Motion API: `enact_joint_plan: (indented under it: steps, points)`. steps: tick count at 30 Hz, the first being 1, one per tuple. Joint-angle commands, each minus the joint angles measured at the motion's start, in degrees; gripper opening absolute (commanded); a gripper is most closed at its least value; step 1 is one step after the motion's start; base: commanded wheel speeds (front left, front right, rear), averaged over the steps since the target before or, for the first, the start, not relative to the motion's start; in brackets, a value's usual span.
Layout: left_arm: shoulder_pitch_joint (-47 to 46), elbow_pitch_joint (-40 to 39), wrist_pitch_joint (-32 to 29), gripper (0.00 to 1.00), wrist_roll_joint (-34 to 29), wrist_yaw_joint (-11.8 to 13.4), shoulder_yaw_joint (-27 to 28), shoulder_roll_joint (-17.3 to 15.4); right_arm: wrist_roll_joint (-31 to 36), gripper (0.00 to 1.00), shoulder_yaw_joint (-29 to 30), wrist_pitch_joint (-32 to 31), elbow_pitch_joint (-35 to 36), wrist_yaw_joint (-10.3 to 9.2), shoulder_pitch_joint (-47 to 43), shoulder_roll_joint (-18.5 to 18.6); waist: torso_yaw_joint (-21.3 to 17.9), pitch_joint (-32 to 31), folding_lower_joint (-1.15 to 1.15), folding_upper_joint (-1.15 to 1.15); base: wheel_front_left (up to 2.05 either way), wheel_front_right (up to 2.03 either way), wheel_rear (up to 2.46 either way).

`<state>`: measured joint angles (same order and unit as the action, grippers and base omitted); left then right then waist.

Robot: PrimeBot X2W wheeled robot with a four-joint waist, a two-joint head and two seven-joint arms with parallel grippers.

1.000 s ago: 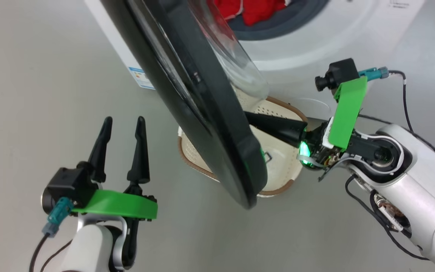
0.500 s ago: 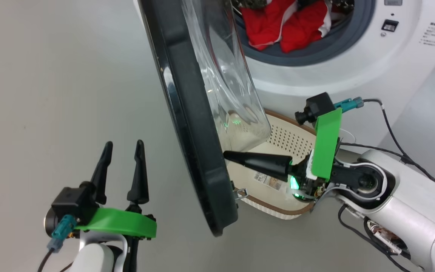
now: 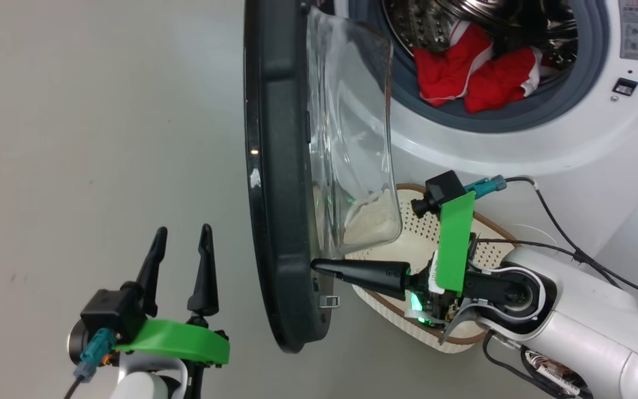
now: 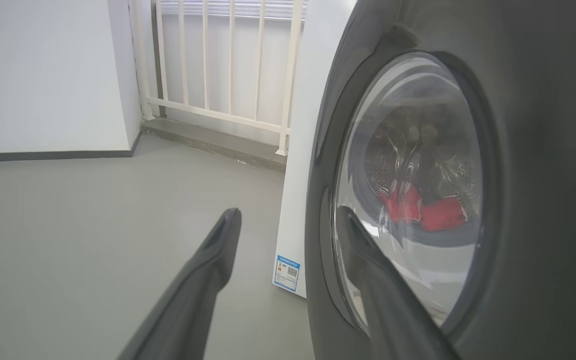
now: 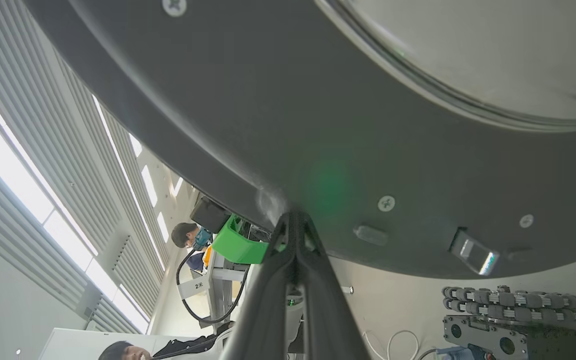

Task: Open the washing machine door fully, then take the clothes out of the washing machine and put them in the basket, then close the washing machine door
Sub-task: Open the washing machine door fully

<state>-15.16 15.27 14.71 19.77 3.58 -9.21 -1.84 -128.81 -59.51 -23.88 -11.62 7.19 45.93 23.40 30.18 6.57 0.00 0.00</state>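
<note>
While the washing machine door (image 3: 280,194) stands swung out, edge-on to the head camera, red clothes (image 3: 474,80) lie in the drum mouth of the washing machine (image 3: 463,152), against the grey gasket. Right gripper (image 3: 317,265): fingers pressed together, holding nothing, tip against the door's inner black rim, low down. Left gripper (image 3: 183,235): jaws wide, empty, on the door's outer side, apart from it. Basket (image 3: 394,317) on floor before the machine, under right gripper

door (image 3: 277,183): glossy black rim, clear glass
clothes (image 3: 477,77): red, white trim
basket (image 3: 417,233): cream, perforated, brown rim
washer (image 3: 518,152): white, grey gasket
floor (image 3: 75,138): grey
</note>
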Motion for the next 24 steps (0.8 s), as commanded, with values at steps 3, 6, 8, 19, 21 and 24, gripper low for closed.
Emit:
enact_joint_plan:
  steps: [3, 6, 8, 19, 21, 24]
  points:
    - [0.3, -1.5, 0.3, 1.0, 0.6, 0.4, 2.2, -1.0, -0.9, 0.0, -1.0, 0.4, 0.7, 0.3, 0.7, -1.3, 0.8, -0.1, 0.0, 0.0, 0.0, 0.0, 0.0]
    - [0.5, -1.7, 0.3, 1.0, 0.6, 0.4, 2.4, -1.0, -1.2, 0.0, -1.7, 0.4, -0.1, 0.3, 1.4, -1.7, 0.9, -0.1, 0.0, 0.0, 0.0, 0.0, 0.0]
    - [0.6, -1.7, 0.3, 1.0, 0.6, 0.5, 2.4, -1.0, -1.4, 0.0, -2.0, 0.3, -0.6, 0.3, 1.7, -1.9, 0.8, -0.2, 0.0, 0.0, 0.0, 0.0, 0.0]
    - [0.4, -0.9, 0.3, 1.0, 0.2, 0.2, 1.8, -1.0, -0.3, 0.22, -1.1, 3.4, -1.7, 0.3, 1.0, -1.9, 0.4, -1.4, 0.0, 0.0, 0.0, 0.0, 0.0]
    - [0.3, -0.5, 0.3, 1.0, 0.1, 0.1, 1.7, -1.0, 0.3, 0.92, -0.7, 4.4, -1.3, 0.3, 0.5, -1.5, 0.3, -1.7, 0.0, 0.0, 0.0, 0.0, 0.0]
    - [0.2, -0.1, 0.3, 1.0, 0.1, -0.1, 1.6, -1.0, 1.6, 1.0, 0.2, 6.2, -0.5, 0.3, -0.6, -0.5, 0.0, -2.1, 0.0, 0.0, 0.0, 0.0, 0.0]
